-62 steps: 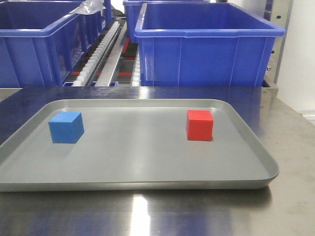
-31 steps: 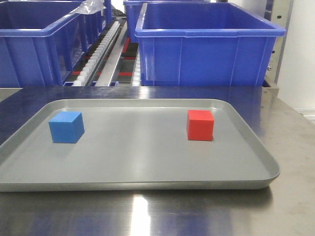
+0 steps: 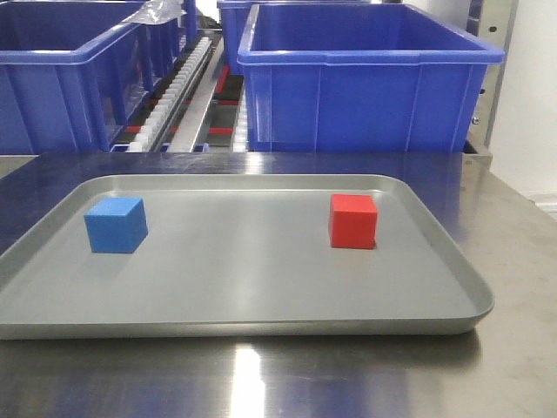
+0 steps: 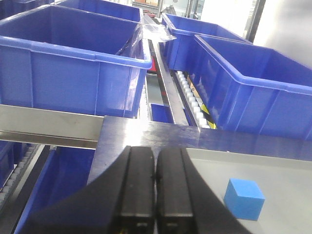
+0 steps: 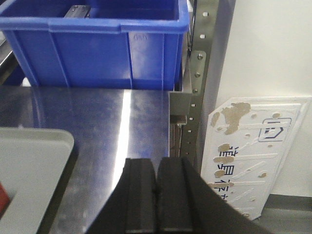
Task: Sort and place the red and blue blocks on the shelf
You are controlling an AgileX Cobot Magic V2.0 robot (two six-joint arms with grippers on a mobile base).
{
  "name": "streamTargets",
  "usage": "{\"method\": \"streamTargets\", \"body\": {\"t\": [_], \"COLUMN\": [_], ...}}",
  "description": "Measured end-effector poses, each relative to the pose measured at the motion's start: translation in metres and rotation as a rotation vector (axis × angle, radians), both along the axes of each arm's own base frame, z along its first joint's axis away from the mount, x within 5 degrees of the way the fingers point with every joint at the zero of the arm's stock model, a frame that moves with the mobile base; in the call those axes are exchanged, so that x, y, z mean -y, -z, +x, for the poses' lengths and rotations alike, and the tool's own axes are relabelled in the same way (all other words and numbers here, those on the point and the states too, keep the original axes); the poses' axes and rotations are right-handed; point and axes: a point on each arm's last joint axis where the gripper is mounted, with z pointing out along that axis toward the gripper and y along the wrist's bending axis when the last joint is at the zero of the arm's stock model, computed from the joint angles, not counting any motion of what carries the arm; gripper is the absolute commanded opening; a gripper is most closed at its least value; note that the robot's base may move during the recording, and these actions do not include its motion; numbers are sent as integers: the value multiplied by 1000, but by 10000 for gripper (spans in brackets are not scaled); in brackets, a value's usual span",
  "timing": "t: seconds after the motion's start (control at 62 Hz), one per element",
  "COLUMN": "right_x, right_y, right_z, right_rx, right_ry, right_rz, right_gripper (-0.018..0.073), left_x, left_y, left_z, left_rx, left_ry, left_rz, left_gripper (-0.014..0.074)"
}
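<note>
My left gripper [image 4: 155, 161] and right gripper [image 5: 156, 170] are both pressed closed, holding nothing. On the tray [image 3: 244, 328], the blue block [image 3: 116, 224] sits near the left edge, the red block [image 3: 352, 221] near the right. Beyond, blue bins [image 3: 370, 83] stand on the shelf [image 3: 178, 84].

**Steel, plastic and matt cubes**

The tabletop [image 3: 348, 374] is polished steel, glossy with streaked reflections. The tray [image 3: 261, 324] is grey metal with a duller satin sheen. The blue cube [image 3: 115, 225] and red cube [image 3: 352, 221] have smooth, matt faces. The bins [image 3: 365, 96] are smooth, faintly glossy blue plastic. The shelf rail [image 4: 48, 124] looks like brushed steel, and its rollers [image 3: 174, 91] like white plastic.
</note>
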Motion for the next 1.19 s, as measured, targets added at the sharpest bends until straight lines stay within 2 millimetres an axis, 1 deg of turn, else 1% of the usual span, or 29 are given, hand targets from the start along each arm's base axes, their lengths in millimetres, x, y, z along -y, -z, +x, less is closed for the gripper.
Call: {"method": "streamTargets", "body": {"t": [0.113,0.242,0.371,0.548,0.645,0.741,0.806,0.967,0.999,1.048,1.193], "right_x": [-2,-3,-4,-5,-5,-5,-5,-5,-6,-7,-10], "right_y": [-17,-24,-21,-13,-8,-7,-7,-5,-4,-4,-5], "right_z": [27,55,74,88,89,89,89,86,86,85,84], "right_rx": [-81,-246,-400,-513,-547,-555,-565,-601,-610,-620,-638], "right_ry": [2,6,10,12,12,12,12,14,14,14,13], "right_rz": [-6,-18,-29,-37,-39,-40,-41,-18,-9,8,72], "right_gripper": [67,67,67,67,69,83,146,438,480,508,508], "left_x": [0,0,0,0,0,0,0,0,0,0,0], "left_y": [0,0,0,0,0,0,0,0,0,0,0], "left_z": [0,0,0,0,0,0,0,0,0,0,0], "left_rx": [0,0,0,0,0,0,0,0,0,0,0], "left_ry": [0,0,0,0,0,0,0,0,0,0,0], "left_rz": [0,0,0,0,0,0,0,0,0,0,0], "left_gripper": [130,130,130,130,130,130,130,130,130,130,130]}}
